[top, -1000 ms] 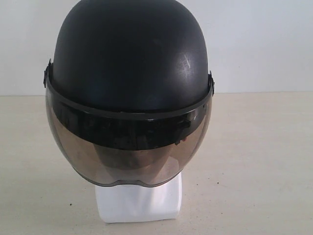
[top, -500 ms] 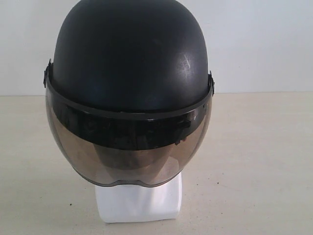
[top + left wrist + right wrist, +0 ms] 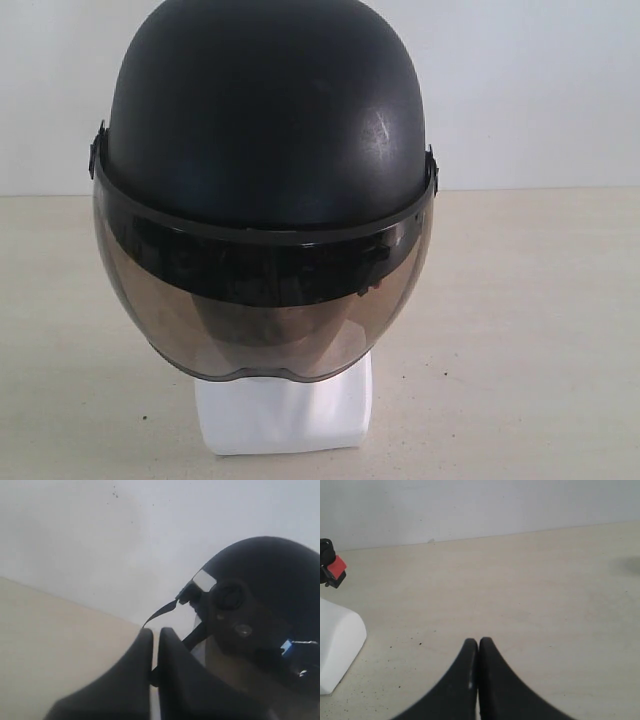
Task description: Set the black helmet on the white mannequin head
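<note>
The black helmet (image 3: 265,120) sits on the white mannequin head, and its smoky visor (image 3: 260,310) covers the face. Only the head's white squarish base (image 3: 285,415) shows below the visor. Neither gripper appears in the exterior view. In the left wrist view my left gripper (image 3: 155,630) is shut with a hairline gap, beside the helmet's side (image 3: 270,580). A black strap (image 3: 162,612) hangs from the helmet and passes behind the fingertips; I cannot tell if it is pinched. My right gripper (image 3: 478,641) is shut on nothing above bare table, apart from the base (image 3: 335,645).
The beige table (image 3: 530,330) runs back to a white wall (image 3: 540,90). A red buckle piece (image 3: 336,569) hangs above the base in the right wrist view.
</note>
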Tool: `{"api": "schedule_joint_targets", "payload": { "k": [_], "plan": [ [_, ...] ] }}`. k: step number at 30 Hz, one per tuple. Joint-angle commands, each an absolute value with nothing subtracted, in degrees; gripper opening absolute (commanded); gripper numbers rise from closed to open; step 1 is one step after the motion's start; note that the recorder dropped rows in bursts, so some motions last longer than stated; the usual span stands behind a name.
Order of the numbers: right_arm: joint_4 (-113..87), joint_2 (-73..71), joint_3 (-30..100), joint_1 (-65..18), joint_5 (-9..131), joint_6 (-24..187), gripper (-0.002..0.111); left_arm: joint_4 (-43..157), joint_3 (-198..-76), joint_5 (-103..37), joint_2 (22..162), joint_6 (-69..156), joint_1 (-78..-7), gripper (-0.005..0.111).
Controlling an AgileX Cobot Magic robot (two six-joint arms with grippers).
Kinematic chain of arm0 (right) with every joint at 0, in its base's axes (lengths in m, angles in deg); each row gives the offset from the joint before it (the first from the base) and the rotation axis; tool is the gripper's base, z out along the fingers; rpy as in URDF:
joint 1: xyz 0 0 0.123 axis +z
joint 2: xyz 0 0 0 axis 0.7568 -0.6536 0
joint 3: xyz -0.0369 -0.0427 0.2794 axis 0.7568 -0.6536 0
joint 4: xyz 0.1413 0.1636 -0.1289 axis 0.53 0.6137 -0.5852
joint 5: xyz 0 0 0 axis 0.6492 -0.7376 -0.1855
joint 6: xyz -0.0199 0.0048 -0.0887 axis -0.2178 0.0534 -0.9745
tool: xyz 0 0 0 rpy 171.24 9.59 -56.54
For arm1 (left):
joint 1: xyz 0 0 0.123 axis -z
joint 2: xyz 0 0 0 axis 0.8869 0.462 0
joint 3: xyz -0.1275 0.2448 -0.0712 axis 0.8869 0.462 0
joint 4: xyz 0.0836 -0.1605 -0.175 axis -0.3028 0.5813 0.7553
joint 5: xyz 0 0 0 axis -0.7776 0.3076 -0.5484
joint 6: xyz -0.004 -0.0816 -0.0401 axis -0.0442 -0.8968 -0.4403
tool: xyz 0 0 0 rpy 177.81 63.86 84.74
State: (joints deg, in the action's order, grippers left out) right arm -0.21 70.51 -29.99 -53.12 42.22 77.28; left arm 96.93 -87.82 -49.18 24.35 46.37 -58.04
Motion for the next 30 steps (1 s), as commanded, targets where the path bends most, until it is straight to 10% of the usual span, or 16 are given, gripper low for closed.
{"api": "schedule_joint_targets", "payload": {
  "k": [1, 30],
  "plan": [
    [-0.15, 70.78, -29.97, -53.15, 43.04, 77.34, 0.0, 85.56, -87.3, -51.7, 23.09, 43.38, -57.92, 0.004],
    [-0.15, 70.78, -29.97, -53.15, 43.04, 77.34, 0.0, 62.98, -76.3, -49.71, 22.25, 38.26, -57.92, 0.004]
  ]
}}
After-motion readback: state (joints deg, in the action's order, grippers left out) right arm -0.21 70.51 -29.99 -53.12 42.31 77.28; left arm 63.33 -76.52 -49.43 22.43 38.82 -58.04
